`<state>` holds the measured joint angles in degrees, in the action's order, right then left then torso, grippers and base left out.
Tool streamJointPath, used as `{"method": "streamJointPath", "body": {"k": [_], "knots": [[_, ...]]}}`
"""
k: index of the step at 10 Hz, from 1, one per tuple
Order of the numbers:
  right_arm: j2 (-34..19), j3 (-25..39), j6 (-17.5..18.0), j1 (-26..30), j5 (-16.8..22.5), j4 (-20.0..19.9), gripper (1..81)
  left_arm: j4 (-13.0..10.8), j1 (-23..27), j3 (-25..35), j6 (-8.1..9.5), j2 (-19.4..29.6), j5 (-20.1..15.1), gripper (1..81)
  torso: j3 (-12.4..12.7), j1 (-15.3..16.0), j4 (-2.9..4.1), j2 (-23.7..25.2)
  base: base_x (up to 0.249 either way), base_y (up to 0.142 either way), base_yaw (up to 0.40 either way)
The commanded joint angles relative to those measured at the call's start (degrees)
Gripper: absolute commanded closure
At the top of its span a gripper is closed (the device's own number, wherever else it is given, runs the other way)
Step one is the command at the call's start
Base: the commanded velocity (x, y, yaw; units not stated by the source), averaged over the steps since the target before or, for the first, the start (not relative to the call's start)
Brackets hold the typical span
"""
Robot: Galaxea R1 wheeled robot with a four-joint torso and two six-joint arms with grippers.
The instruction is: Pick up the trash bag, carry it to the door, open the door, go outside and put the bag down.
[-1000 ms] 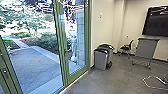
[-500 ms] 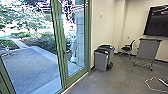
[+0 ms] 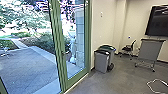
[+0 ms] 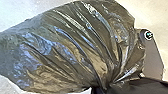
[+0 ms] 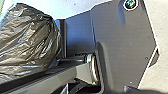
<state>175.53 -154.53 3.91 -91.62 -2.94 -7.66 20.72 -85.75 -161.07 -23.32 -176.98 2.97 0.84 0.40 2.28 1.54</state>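
Left wrist view: left tool [image 4: 100, 89] grasps a bulging trash bag [image 4: 72, 50]; right tool, I cannot tell.

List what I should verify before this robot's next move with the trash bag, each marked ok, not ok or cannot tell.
1. Trash bag in view: ok, in both wrist views.
2. Bag's neck gathered: ok, the folds converge there.
3. Hold on the neck secure: cannot tell.
4. Door handle visible: ok, in the head view.
5. Front grey bin clear of the glass: ok, it stands to the right of the door frame.
6. Robot out on the paving: not ok, that lies beyond the glass.
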Motion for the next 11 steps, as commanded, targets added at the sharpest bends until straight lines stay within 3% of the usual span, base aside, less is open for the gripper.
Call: {"method": "streamJointPath", "body": {"k": [1,4,11], "knots": [[0.63,0.29,-0.13,1.40,1.27,0.45,1.0,-0.68,3.35,-0.03,-0.32,0.22,-2.97,81.1,0.00,0.00,0.00,0.00,0.161,0.000,0.000],[0.90,0.20,-0.13,1.66,1.27,0.54,1.0,-2.35,2.56,-0.03,-0.33,0.14,-0.87,81.1,0.00,0.00,0.00,0.00,0.161,0.000,0.000],[0.99,-0.32,-0.13,1.22,1.27,0.45,1.0,-2.44,2.38,0.06,-0.41,-0.22,-0.87,81.1,0.00,0.00,0.00,0.00,0.161,0.000,0.000]]}}
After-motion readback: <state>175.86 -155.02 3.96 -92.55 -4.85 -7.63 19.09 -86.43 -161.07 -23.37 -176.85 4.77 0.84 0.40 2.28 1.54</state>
